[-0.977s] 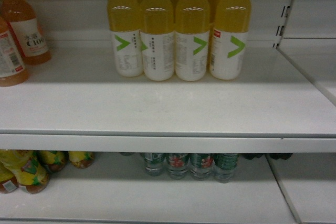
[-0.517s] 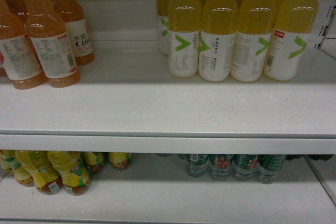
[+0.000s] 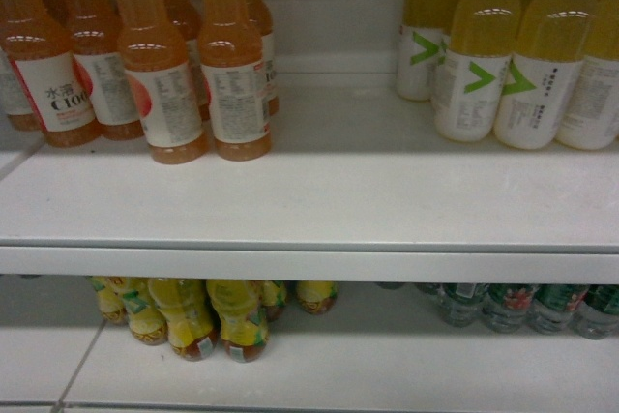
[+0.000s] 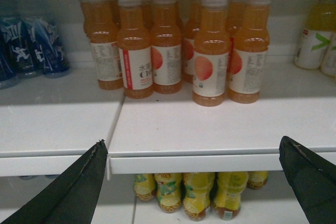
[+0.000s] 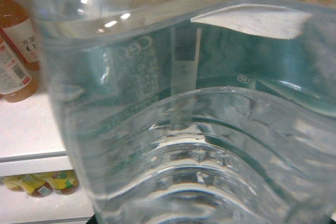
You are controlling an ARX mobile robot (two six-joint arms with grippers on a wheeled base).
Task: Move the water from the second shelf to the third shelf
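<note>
A clear ribbed water bottle (image 5: pixel 199 129) with a dark green label fills the right wrist view, held right in front of the camera. It hides my right gripper's fingers, which are shut on it. More green-labelled water bottles (image 3: pixel 513 307) stand on the lower shelf at the right of the head view. My left gripper (image 4: pixel 192 141) is open and empty, level with the front edge of the upper shelf (image 4: pixel 210 163); its dark fingers (image 4: pixel 79 192) frame the bottom corners. Neither gripper shows in the head view.
Orange drink bottles (image 3: pixel 174 84) stand at the upper shelf's left and yellow juice bottles (image 3: pixel 513 74) at its right. Yellow-labelled tea bottles (image 3: pixel 203 316) sit on the lower shelf. Blue-labelled bottles (image 4: pixel 31 48) stand at far left in the left wrist view. The upper shelf's front (image 3: pixel 319 200) is bare.
The head view has shifted left: the yellow juice bottles and the water slid to the right edge, and the orange drink and tea bottles came in from the left.
</note>
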